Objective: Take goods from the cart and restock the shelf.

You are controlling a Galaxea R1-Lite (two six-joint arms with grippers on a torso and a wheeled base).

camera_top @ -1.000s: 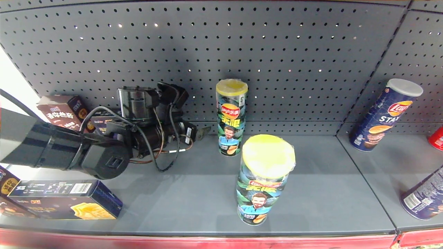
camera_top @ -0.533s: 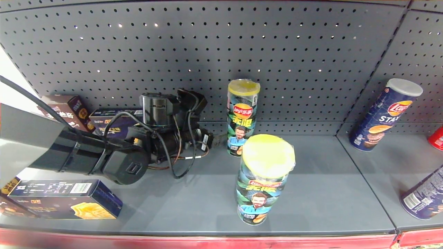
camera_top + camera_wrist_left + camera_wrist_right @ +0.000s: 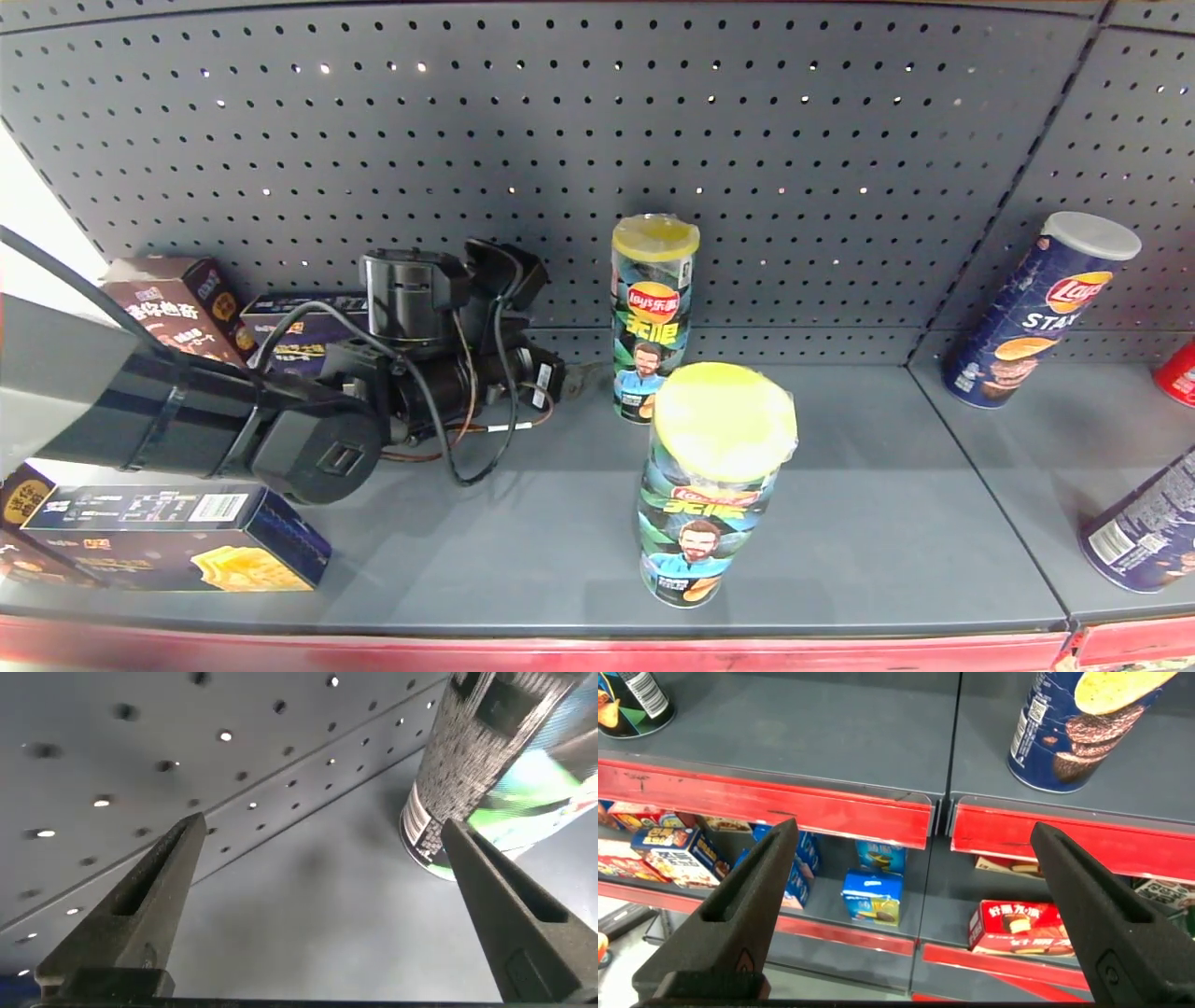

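Two green chip cans with yellow lids stand upright on the grey shelf (image 3: pixel 868 523). The rear can (image 3: pixel 653 317) is by the pegboard; the front can (image 3: pixel 714 485) is near the shelf's edge. My left gripper (image 3: pixel 581 375) lies low over the shelf just left of the rear can's base. In the left wrist view the left gripper (image 3: pixel 320 826) is open with nothing between its fingers, and the rear can (image 3: pixel 486 765) stands just beyond one fingertip. My right gripper (image 3: pixel 915 831) is open and empty, in front of the shelf's red front rail (image 3: pixel 831 803).
Snack boxes sit at the shelf's left: two at the front (image 3: pixel 177 537), two behind the arm (image 3: pixel 168 303). A dark blue can (image 3: pixel 1036 313) leans on the pegboard in the right bay, and another (image 3: pixel 1144 541) stands by its edge. A lower shelf holds boxes (image 3: pixel 873 896).
The left gripper and the rear can both shifted to the right. Since then the gripper has drawn back slightly left while the can stays put. The front can has not moved.
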